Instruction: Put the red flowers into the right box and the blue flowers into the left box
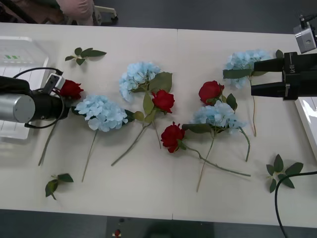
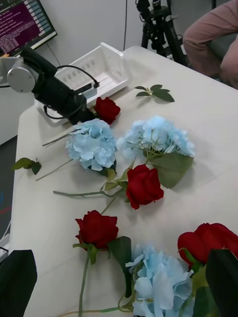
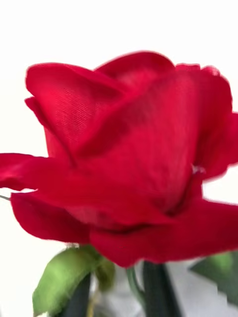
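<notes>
While the left gripper point(image 1: 63, 101) closes on a red rose point(image 1: 71, 89) beside the ribbed left box point(image 1: 15, 64), the right gripper point(image 1: 255, 77) hangs with jaws apart over a blue hydrangea point(image 1: 245, 62).

Seen from the left wrist, the rose bloom point(image 3: 134, 158) sits just beyond the dark fingers point(image 3: 158, 292), which are closing around its stem under the petals. From the right wrist, the same rose point(image 2: 106, 109) lies at the ribbed tray's point(image 2: 99, 69) edge, with three more roses and the hydrangeas spread across the white table point(image 2: 198, 124).
</notes>
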Motion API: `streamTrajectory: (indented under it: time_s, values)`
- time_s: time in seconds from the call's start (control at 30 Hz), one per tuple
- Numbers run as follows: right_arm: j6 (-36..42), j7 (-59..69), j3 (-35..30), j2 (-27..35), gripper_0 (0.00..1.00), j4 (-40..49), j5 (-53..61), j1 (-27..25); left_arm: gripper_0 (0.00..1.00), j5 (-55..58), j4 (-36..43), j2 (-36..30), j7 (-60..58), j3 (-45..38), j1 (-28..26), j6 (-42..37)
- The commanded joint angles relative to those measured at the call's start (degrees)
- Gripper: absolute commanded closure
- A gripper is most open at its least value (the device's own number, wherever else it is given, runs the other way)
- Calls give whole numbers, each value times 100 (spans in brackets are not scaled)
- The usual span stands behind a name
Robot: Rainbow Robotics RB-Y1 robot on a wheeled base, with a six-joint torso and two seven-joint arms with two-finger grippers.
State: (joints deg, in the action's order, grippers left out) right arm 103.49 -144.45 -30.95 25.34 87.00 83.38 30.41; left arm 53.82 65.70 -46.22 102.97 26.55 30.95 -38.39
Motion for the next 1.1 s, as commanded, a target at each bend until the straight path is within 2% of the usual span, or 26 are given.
streamTrajectory:
  time_s: [0.03, 0.3, 0.43, 0.7, 0.87, 1.0, 1.1]
  values:
    - [14, -206, 1, 41, 0, 203, 73, 53, 99, -12, -128, -98, 188, 272, 113, 411]
    - [-22, -224, 1, 41, 0, 212, 178, 53, 100, 14, -66, -168, 197, 298, 113, 464]
    - [-13, -259, -8, 41, 0, 203, 301, 53, 100, 120, 408, -449, 153, 298, 113, 367]
    - [-13, -277, -52, 41, 0, 212, 363, 53, 100, 1148, 1946, -889, -32, -545, 104, -776]
    - [-13, -277, -70, 41, 0, 203, 407, 53, 100, 1930, 2816, -713, -172, -1363, -221, -986]
    - [-13, -268, -70, 41, 0, 212, 424, 61, 100, 2563, 3282, -555, -181, -1758, -274, -986]
    - [-4, -241, -70, 41, 0, 203, 424, 88, 100, 2651, 3555, -98, -190, -2031, -221, -986]
